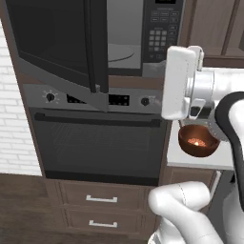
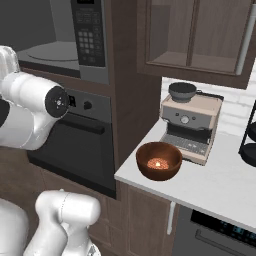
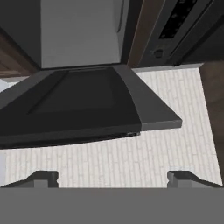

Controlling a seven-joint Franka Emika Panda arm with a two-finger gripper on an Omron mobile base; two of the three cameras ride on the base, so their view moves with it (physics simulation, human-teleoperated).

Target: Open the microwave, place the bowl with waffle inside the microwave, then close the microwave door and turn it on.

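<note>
The microwave [image 1: 162,33] is built in above the wall oven, and its grey cavity with the glass turntable [image 2: 50,50] is exposed. The microwave door [image 1: 57,43] is swung wide open to the left, its edge facing the room. In the hand view the dark microwave door [image 3: 87,105] lies just ahead of my open gripper [image 3: 113,179], whose fingertips [image 3: 43,177] stand far apart with nothing between them. The reddish-brown bowl [image 2: 150,172] rests on the white counter right of the oven, with the small golden waffle [image 2: 159,163] inside. Behind my arm, the bowl [image 1: 188,147] and waffle [image 1: 197,142] show again.
A wall oven [image 1: 95,143] with a bar handle sits under the microwave, with drawers [image 1: 100,198] below. A coffee machine [image 2: 192,125] stands just behind the bowl, and a black rack [image 2: 249,135] at the counter's far right. White brick wall [image 1: 14,119] is left of the oven.
</note>
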